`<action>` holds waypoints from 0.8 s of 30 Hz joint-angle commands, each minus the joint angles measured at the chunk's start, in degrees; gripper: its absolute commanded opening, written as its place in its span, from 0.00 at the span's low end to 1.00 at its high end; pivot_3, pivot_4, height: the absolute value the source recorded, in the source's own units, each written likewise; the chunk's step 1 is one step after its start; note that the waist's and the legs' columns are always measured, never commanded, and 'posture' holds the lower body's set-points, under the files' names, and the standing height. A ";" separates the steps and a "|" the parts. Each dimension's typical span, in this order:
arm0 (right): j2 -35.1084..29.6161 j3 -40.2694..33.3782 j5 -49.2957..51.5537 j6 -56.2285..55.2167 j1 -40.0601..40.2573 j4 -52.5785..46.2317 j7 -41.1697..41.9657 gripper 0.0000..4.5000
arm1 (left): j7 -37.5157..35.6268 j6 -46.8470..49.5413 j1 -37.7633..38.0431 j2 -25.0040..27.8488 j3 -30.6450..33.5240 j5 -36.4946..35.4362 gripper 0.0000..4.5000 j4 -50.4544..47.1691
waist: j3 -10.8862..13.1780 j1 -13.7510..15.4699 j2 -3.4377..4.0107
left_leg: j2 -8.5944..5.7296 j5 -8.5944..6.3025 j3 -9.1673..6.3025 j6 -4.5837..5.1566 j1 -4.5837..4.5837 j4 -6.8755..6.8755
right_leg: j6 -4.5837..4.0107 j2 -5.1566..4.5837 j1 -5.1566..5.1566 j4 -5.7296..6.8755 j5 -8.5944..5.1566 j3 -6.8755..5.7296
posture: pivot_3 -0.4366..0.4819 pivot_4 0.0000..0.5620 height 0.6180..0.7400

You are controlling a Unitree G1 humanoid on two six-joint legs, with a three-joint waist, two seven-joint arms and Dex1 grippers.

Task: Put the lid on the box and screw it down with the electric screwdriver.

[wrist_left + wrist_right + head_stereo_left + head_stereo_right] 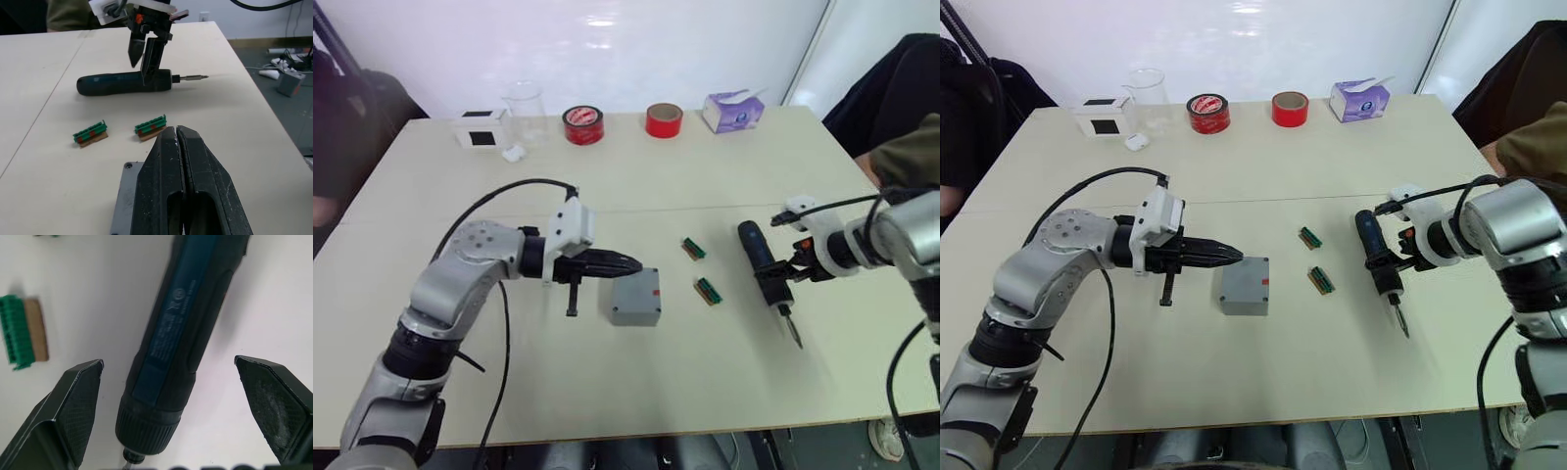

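Right tool straddles screwdriver (183,328) (seemingly untouched).

brightness: pretty bright and even across the table (724,166)
source: looks like overhead light, there's a white hotspot on the back wall (597,20)
shadows: soft and short, a faint one under the electric screwdriver (188,328) between the right jaws
blur: left gripper (180,161) fingers are soft up close, background beyond them goes a bit hazy
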 commanded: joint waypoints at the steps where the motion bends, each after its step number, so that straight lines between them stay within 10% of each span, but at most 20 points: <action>1: 1.23 3.63 -0.40 2.30 -4.53 4.96 1.12 0.99 | 1.65 -0.81 0.66 -0.55 0.51 -0.35 0.00 -2.69 | 0.00 -0.04 0.00 | -0.01 0.00 0.02 0.00 0.00 0.00 | 0.00 -0.02 0.00 -0.01 0.00 0.01 | 0.48 0.27 1.00; 9: 2.33 11.93 -0.87 1.78 -6.44 6.70 3.93 0.99 | 3.36 -0.68 1.53 -0.57 0.59 -0.33 0.00 -4.09 | 0.00 -0.12 0.00 | -0.03 0.00 0.03 0.00 0.00 0.00 | 0.01 -0.05 -0.01 0.00 0.01 0.01 | 0.48 0.27 1.00; 17: 5.72 12.98 -3.56 -0.46 -6.85 9.27 3.99 0.43 | 5.71 0.02 2.60 0.31 1.71 -0.32 0.00 -5.22 | -0.02 -0.46 -0.04 | 0.01 0.00 0.03 0.00 0.04 0.00 | 0.01 -0.02 0.00 0.01 0.01 0.01 | 0.48 0.27 1.00; 24: 4.74 10.28 -5.62 -2.93 -8.69 8.50 4.17 0.41 | 6.25 0.04 3.20 1.86 2.55 -0.51 0.00 -5.07 | -0.05 -0.53 -0.07 | 0.02 0.00 0.04 0.00 0.07 0.01 | -0.01 -0.01 0.01 0.07 0.03 0.01 | 0.48 0.27 1.00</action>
